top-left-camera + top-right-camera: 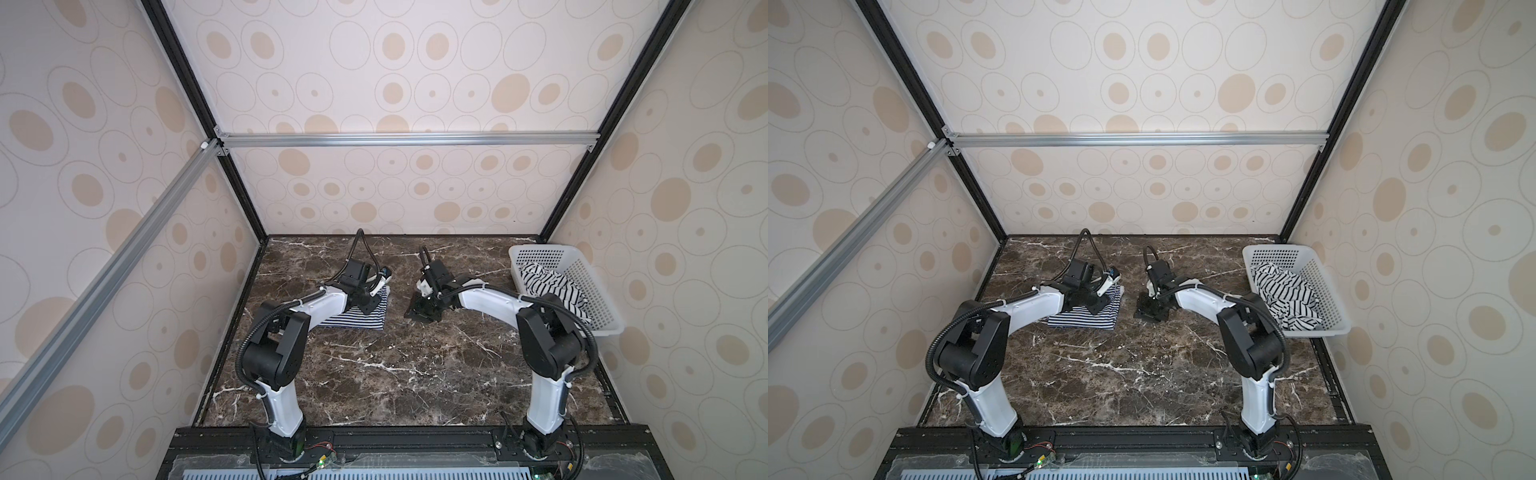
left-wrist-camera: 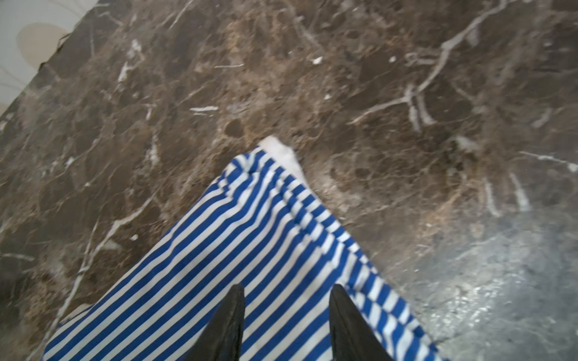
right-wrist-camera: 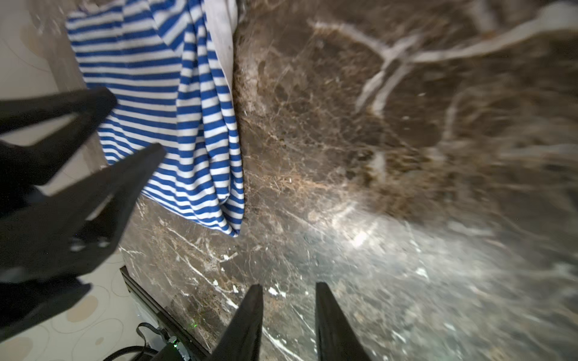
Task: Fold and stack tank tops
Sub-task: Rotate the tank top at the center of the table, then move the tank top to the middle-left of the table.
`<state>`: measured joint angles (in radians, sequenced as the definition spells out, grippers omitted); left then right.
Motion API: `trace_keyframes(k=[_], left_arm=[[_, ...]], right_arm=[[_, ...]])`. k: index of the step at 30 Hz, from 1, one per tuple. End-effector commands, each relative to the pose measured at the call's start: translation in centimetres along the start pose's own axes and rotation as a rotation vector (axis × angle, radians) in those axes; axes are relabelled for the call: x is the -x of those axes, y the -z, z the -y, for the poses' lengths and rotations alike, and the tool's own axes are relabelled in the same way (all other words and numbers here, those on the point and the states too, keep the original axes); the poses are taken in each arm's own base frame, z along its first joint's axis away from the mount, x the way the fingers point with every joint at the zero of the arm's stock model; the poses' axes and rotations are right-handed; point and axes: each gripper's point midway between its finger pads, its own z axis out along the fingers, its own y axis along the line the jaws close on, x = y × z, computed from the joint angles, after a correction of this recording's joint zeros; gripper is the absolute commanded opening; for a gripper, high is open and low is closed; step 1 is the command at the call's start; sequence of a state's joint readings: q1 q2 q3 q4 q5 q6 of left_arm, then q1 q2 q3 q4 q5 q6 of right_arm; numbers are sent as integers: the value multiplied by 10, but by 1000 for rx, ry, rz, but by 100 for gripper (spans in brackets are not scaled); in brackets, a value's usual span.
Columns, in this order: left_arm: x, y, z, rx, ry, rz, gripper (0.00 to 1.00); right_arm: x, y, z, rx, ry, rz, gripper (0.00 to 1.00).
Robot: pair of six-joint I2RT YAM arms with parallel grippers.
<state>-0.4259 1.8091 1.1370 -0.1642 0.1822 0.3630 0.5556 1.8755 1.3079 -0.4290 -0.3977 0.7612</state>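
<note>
The finely navy-and-white striped tank top (image 1: 353, 318) (image 1: 1086, 320) lies folded in a flat rectangle on the marble table, left of centre. My left gripper (image 1: 369, 306) (image 2: 287, 287) hovers just over its far right part, open, with only striped fabric (image 2: 234, 243) below the gap. My right gripper (image 1: 419, 313) (image 3: 289, 285) is open above bare marble, a short way right of that top (image 3: 156, 93). The white tank top with wide black stripes (image 1: 552, 286) (image 1: 1283, 293) lies crumpled in the basket.
A white perforated plastic basket (image 1: 592, 286) (image 1: 1323, 286) stands at the table's right edge, close behind the right arm's elbow. Patterned walls with black frame posts enclose the table on three sides. A black rail with the arm bases runs along the front.
</note>
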Motion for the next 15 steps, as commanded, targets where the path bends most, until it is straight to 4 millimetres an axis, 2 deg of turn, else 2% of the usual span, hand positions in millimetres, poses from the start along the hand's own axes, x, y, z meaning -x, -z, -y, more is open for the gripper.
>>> trace_keyframes(k=[1, 6, 10, 15], left_arm=[[8, -8, 15, -49, -10, 16, 45], [4, -25, 27, -74, -27, -22, 45], [-3, -37, 21, -38, -30, -62, 44], [-16, -34, 12, 31, -44, -97, 44]], right_arm=[[-9, 9, 24, -48, -26, 18, 31], [-15, 22, 37, -58, -42, 38, 31], [-17, 31, 37, -53, -37, 59, 31], [-17, 34, 34, -42, -39, 67, 32]])
